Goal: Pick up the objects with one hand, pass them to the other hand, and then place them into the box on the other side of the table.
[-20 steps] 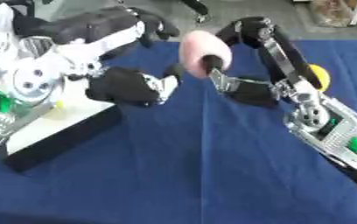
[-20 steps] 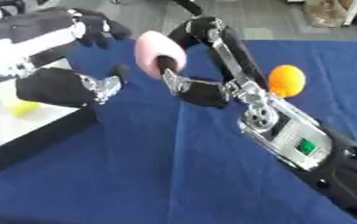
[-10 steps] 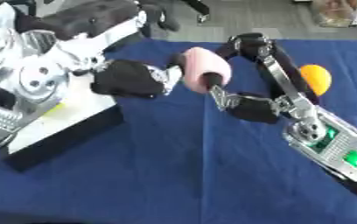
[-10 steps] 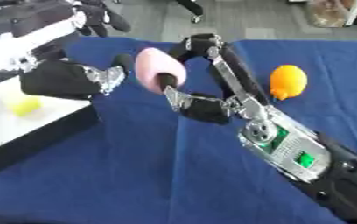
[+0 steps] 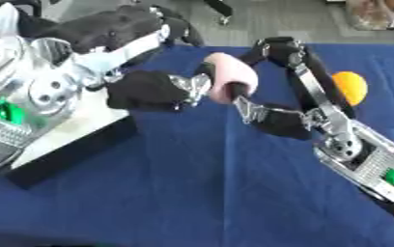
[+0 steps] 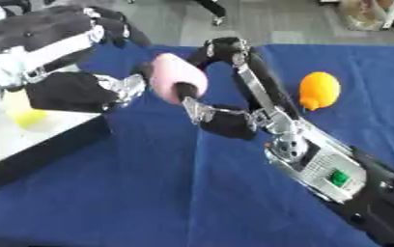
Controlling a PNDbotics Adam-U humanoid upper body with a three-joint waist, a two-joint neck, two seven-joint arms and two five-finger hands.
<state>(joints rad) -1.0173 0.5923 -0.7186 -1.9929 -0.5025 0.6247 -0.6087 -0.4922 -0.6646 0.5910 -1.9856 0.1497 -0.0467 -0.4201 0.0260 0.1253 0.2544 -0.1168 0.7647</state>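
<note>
The soft pink rounded object (image 6: 176, 75) hangs in the air above the blue-cloth-covered counter (image 5: 200, 193), held in the right hand. The right hand (image 5: 264, 113) has its fingers and thumb curled round the pink object: one dark fingertip (image 5: 236, 89) presses on its lower front, and others wrap over its top from behind. The left hand (image 5: 154, 90) sits just to the left of the pink object with only its thumb at that object's left side; its fingers are apart above and have not closed round it.

To the left of the pink object and lower, the white-floored box with black sides (image 5: 74, 152) stands on the counter, partly hidden by the left arm. In the right eye view a small yellow object (image 6: 27, 117) lies inside that box. Well to the right of the pink object, a rounded orange fruit-like object (image 6: 319, 90) rests on the blue cloth, beyond the right forearm.
</note>
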